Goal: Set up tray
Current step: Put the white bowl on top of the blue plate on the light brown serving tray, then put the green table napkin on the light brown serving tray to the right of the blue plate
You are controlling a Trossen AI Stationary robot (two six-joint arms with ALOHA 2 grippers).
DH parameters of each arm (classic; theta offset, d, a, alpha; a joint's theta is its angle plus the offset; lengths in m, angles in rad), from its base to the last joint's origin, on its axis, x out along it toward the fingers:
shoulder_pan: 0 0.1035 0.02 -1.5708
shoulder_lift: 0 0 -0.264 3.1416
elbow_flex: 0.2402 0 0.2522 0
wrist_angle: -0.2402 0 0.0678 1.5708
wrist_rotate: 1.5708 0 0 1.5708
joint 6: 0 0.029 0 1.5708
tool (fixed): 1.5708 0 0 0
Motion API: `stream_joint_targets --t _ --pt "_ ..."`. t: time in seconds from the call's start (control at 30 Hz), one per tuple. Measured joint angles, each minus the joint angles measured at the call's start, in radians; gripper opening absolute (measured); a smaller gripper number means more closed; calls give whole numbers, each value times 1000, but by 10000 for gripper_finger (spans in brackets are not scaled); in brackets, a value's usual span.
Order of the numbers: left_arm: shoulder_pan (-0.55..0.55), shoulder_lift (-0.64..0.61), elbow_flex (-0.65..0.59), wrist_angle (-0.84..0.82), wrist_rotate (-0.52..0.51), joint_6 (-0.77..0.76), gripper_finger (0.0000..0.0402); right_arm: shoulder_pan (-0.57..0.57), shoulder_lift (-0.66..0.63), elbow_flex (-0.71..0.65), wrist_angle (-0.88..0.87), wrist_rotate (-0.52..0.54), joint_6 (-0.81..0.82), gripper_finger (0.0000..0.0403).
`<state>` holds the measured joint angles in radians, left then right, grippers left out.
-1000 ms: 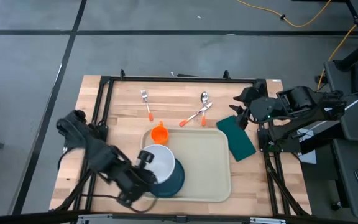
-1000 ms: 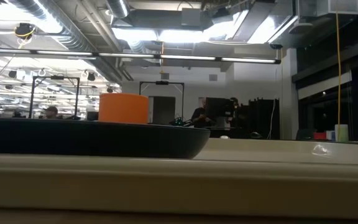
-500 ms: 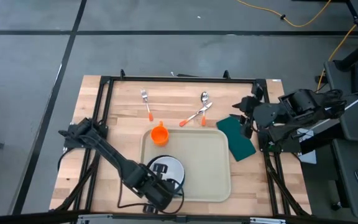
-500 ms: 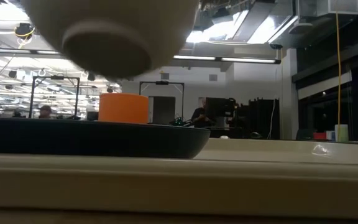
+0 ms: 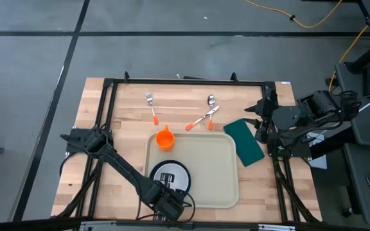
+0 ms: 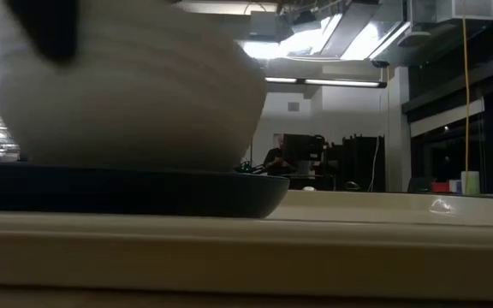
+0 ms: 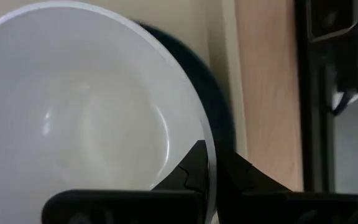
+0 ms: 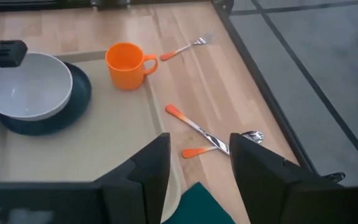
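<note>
The cream tray (image 5: 214, 168) lies on the wooden table. A dark blue plate (image 5: 184, 181) sits in its near left part, with a white bowl (image 5: 167, 175) on it. In the low view the bowl (image 6: 127, 85) stands upright on the plate (image 6: 161, 192). My left gripper (image 5: 170, 194) is at the bowl's near side, shut on its rim. My right gripper (image 5: 257, 117) waits open over the table's right edge, above the dark green cloth (image 5: 244, 141). An orange cup (image 5: 164, 137) stands just inside the tray's far left corner. My left gripper pinches the white bowl's rim (image 7: 205, 134) on its near side, one finger (image 7: 192, 167) inside the bowl and one finger (image 7: 240, 173) outside. It comes from the table's left side, slanting down. The bowl sits upright with its base on the dark blue plate (image 7: 221, 112).
A fork (image 5: 150, 105) lies far left on the table. A spoon and a knife (image 5: 205, 115), both orange-handled, lie crossed beyond the tray. The cloth lies against the tray's right rim. A black frame (image 5: 185, 81) runs around the table top.
My left gripper has carried the bowl from the tray's left edge toward the near edge and down. The bowl hung above the plate half a second ago and now stands on it. My right gripper has drawn back a little toward the table's right edge.
</note>
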<state>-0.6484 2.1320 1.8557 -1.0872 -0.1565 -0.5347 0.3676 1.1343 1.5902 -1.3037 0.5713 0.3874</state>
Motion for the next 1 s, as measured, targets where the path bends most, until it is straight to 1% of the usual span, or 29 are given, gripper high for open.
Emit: stream_joint_targets --t 0.37,0.47,0.6,0.73,0.9,1.0 --pt "-11 27 0 -17 4 -45 2 0 -5 0 1 2 0 170" --pt "-9 27 0 -23 0 -47 10 0 -5 0 1 3 0 170" --pt "-9 27 0 -24 0 -47 42 0 -5 0 1 2 0 170" --pt "-9 27 0 -24 5 -47 88 0 -5 0 -4 2 0 170" --pt "1 25 0 -24 48 -57 147 0 -5 0 -13 1 1 170" --pt "10 12 0 -26 69 -71 173 -6 -5 0 -27 -8 1 170"
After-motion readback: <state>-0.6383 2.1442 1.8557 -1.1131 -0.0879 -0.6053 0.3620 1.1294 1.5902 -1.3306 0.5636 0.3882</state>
